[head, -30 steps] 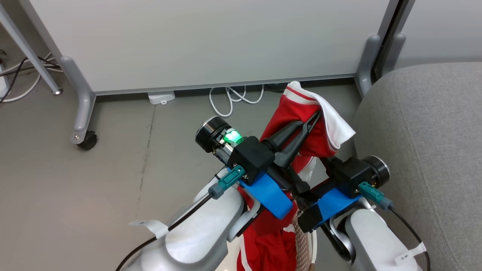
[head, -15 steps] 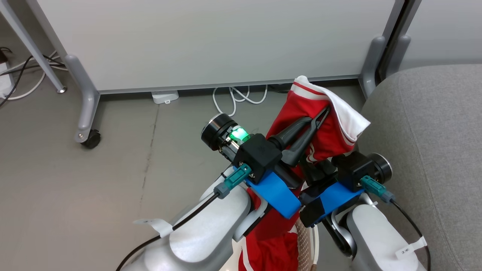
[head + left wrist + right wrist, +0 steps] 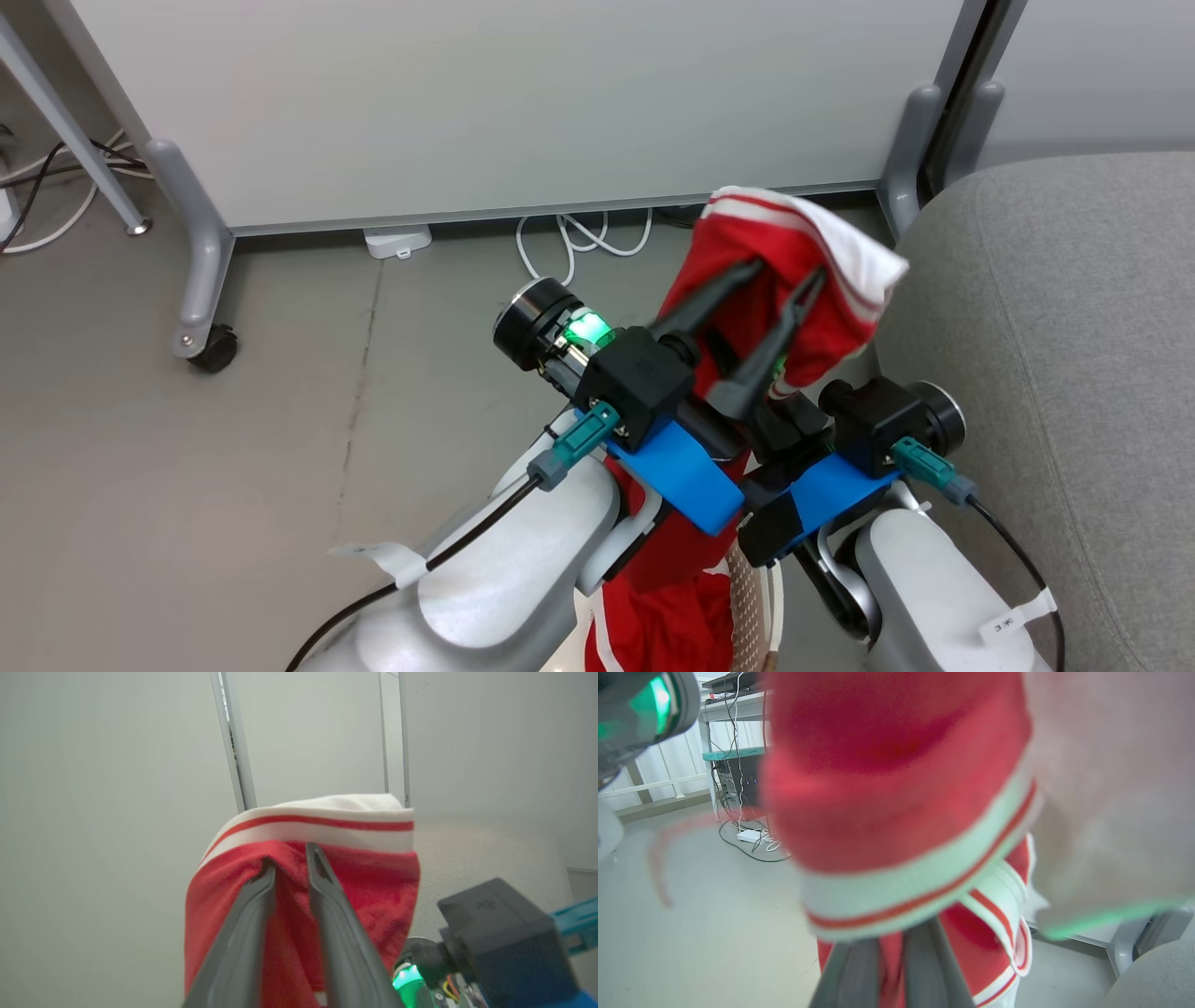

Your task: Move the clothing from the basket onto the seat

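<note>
A bright-red garment of the clothing [image 3: 780, 280] with a white striped band hangs in the air between the floor and the seat [image 3: 1055, 327]. Its top fold hangs behind my left gripper [image 3: 784, 273], whose two fingers stand parted against the cloth; the left wrist view shows the same left gripper [image 3: 289, 856] tips under the band. Just below, my right gripper [image 3: 896, 952] is shut on the clothing [image 3: 896, 812], with red fabric pinched between its fingers. The red cloth trails down to the perforated basket [image 3: 761, 597] at the bottom edge.
A white partition panel [image 3: 513, 103] on castor legs stands behind, with white cables [image 3: 579, 243] on the grey floor under it. A table leg [image 3: 75, 121] slants at the far left. The sofa's rounded corner lies right of the arms.
My left gripper's fingers have parted; half a second ago they were together on the garment. The garment's top still stands up beyond the tips. The head view shifted slightly.
</note>
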You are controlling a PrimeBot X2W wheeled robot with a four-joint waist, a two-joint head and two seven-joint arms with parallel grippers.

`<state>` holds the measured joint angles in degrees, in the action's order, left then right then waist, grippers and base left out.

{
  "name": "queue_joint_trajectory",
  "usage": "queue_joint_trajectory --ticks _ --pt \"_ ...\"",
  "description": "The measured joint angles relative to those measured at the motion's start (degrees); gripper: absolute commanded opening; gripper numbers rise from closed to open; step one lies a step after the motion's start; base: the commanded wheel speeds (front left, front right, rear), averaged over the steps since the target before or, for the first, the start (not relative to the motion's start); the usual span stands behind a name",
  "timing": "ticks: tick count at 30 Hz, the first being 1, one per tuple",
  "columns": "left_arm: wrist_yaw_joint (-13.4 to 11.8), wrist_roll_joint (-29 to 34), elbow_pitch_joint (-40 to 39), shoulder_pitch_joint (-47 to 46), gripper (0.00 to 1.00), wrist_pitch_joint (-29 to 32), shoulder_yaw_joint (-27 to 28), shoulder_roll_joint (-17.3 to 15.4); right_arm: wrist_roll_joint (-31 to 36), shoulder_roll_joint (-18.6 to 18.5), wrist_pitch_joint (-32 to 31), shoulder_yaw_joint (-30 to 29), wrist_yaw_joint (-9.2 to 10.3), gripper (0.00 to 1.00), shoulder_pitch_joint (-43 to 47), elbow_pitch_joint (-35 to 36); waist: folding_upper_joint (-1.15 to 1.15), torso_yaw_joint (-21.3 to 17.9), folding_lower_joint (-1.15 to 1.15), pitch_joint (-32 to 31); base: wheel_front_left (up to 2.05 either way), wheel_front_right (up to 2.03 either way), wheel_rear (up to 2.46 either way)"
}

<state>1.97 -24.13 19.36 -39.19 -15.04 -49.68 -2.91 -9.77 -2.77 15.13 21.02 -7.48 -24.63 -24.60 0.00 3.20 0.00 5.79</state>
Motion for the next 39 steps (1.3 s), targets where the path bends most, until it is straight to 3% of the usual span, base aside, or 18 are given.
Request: queue_joint_trajectory --ticks 22,39 --pt "-0.08 1.19 0.56 0.56 1.0 -0.03 0.63 0.01 -0.43 0.0 0.0 -0.63 0.0 0.0 1.44 0.87 0.0 -1.4 0.0 -0.14 0.0 0.0 0.0" --pt "0.7 3.26 2.9 2.04 1.0 -0.03 1.89 -0.02 3.46 -0.02 0.0 -6.88 0.0 0.0 4.19 5.12 0.0 -7.56 0.0 1.75 0.0 0.0 0.0"
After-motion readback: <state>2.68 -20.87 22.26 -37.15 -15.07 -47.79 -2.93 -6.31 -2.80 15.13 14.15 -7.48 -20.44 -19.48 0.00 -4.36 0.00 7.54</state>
